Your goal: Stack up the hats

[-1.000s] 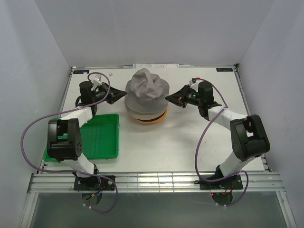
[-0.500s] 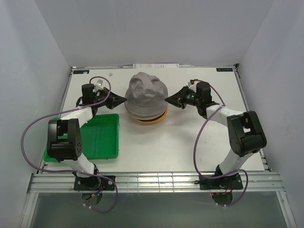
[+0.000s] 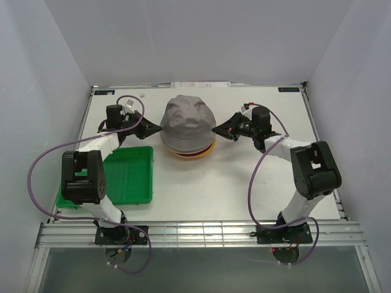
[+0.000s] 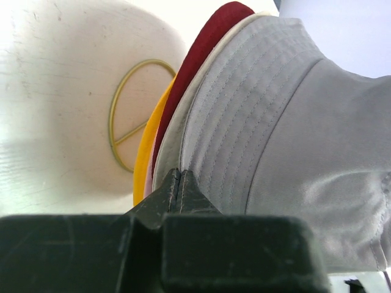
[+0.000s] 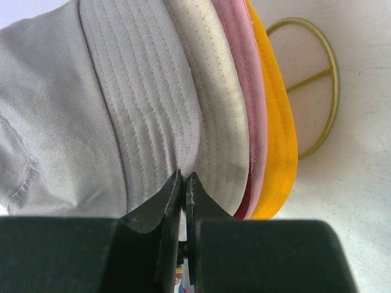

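hats (image 3: 187, 125) stacked on stand (image 4: 111, 116), tray (image 3: 131, 177) front-left of them

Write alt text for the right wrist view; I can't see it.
The right gripper, shut, pinches the brim edge of the grey hat, top of a stack. Under it show the brims of the cream hat, the pink hat and the yellow-orange hat, with a gold wire ring on the table beyond.

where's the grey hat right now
Top view: the grey hat tops the hat stack at the far middle, between the left gripper and right gripper, right of the green tray.
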Motion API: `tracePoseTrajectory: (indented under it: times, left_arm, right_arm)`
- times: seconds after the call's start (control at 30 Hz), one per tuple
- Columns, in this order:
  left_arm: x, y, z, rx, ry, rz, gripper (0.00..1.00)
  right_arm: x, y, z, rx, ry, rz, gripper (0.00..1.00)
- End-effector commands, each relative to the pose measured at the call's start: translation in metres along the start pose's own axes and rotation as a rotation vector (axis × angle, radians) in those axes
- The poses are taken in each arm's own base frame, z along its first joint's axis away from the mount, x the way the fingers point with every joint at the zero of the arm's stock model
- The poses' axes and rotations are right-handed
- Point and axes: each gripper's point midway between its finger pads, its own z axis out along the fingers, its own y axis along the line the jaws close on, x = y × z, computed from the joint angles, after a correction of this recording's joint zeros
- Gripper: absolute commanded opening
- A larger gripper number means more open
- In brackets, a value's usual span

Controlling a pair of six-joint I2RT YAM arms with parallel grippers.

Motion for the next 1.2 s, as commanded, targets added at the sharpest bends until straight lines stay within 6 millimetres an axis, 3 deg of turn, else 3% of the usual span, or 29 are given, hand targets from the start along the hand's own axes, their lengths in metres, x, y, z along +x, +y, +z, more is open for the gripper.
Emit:
tracePoseTrajectory:
  times: [0.0, 0.43, 0.83, 1.03, 1.17]
  left_arm:
    - [-0.015, 0.047, 0.001, -0.202, -0.063, 0.043, 0.00]
    - [-0.023, 0.064, -0.001, -0.283, -0.088, 0.146, 0.00]
    - [-0.034, 0.092, -0.005, -0.433, -0.133, 0.220, 0.00]
    - [-0.040, 0.092, -0.007, -0.451, -0.150, 0.235, 0.00]
    - [-0.044, 0.073, -0.007, -0.396, -0.143, 0.248, 0.00]
  right_arm:
    - [0.001, -0.047, 0.001, 0.122, -0.014, -0.007, 0.08]
    - [0.002, -0.082, 0.001, 0.246, -0.004, -0.089, 0.08]
    - [0.003, -0.110, 0.000, 0.337, 0.010, -0.132, 0.08]
    - [0.001, -0.108, -0.003, 0.344, 0.006, -0.157, 0.08]
    - [-0.001, -0.094, -0.001, 0.304, 0.007, -0.163, 0.08]
